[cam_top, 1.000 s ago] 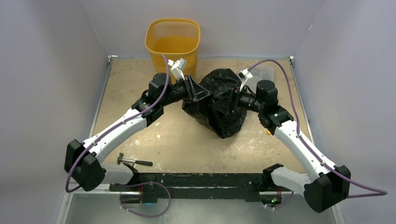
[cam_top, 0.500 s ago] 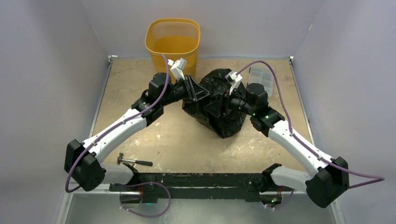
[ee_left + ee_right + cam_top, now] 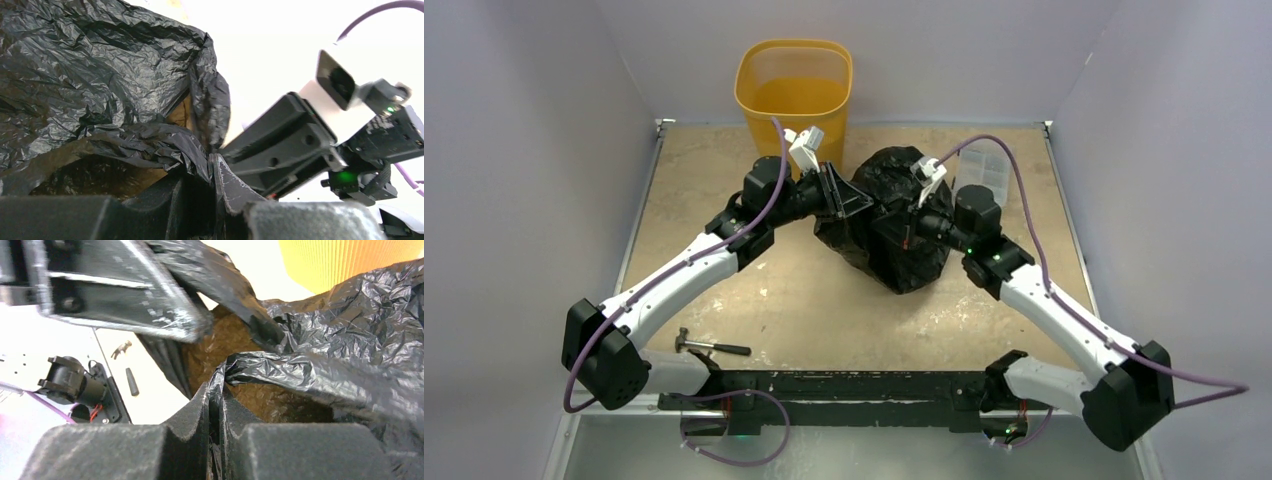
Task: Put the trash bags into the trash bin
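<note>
Two grippers: both closed on the trash bag (image 3: 906,268); a fold of film at its left edge is pinched by the left gripper (image 3: 212,167); a wrinkled fold on its right side is clamped by the right gripper (image 3: 214,390).
Bag position: held up above the table (image 3: 714,190) mid-scene, between the arms.
Bin position: trash bin (image 3: 764,125) is stood at the far edge, just beyond the left gripper.
Step in hand: the grasp is not yet secured on both sides; the carry is not yet begun.
Next move: the left gripper is to open and regrip the bag's film, then the bag is to be carried far and left over the rim, then lowered in; firm pinches are called for, since the film looks slippery.
</note>
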Motion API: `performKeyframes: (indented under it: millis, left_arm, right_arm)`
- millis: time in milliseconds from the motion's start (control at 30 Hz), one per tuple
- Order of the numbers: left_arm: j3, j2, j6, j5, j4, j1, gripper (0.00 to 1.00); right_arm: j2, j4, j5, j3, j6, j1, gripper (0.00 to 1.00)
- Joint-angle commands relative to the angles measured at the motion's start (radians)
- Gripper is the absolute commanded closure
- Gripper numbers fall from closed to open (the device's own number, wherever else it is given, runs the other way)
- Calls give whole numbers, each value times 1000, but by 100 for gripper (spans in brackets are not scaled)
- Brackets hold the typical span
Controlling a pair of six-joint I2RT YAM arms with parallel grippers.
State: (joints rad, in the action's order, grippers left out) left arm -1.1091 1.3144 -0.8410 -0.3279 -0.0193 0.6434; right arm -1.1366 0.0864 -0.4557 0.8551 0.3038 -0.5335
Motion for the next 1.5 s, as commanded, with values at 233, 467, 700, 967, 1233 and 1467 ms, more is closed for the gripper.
performKeyframes:
  millis: [233,467,700,967,1233,1467]
  left_arm:
    - [-32,1,-13,-23,-82,-3,79]
    - [-14,-2,-65,-43,-137,-2,75]
    - [10,1,-105,-62,-185,-3,68]
    - [2,12,-109,-79,-187,-2,61]
    - [-5,16,-110,-71,-181,1,58]
    - [-26,49,-130,-72,-212,21,58]
  right_arm:
    - [127,354,-168,-125,262,0,85]
    - [70,433,-176,-111,301,0,61]
    - [34,452,-161,-87,305,0,42]
    - [31,475,-40,-97,333,-1,34]
    - [-9,544,-64,-79,364,0,26]
    - [-31,506,9,-53,351,-25,25]
